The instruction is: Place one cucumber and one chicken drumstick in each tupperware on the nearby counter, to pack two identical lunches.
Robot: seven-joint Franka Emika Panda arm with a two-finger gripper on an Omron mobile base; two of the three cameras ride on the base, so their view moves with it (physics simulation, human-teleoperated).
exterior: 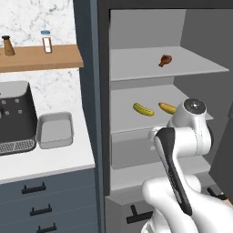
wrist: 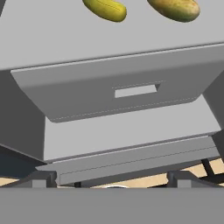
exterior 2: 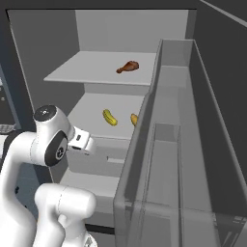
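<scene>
Grey and shallow, the tupperware (exterior: 55, 130) we see in the left base view is a rounded-cornered rectangle with a flared rim, sitting on the white counter (exterior: 45, 161) just beside the black coffee machine (exterior: 16, 116). Our gripper (wrist: 111, 178), fingers spread wide and holding nothing, faces the fridge's matte grey drawer (wrist: 118, 94). Beyond lie a glossy yellow-green cucumber (exterior: 143, 109) beside an orange one (exterior: 167, 108), and higher up a brown drumstick (exterior 2: 128, 67).

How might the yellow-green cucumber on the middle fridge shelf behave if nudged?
The cucumber looks rounded and elongated, so it would probably roll sideways across the flat shelf. Its glossy skin suggests some slipperiness. It seems stiff, likely holding its shape.
</scene>
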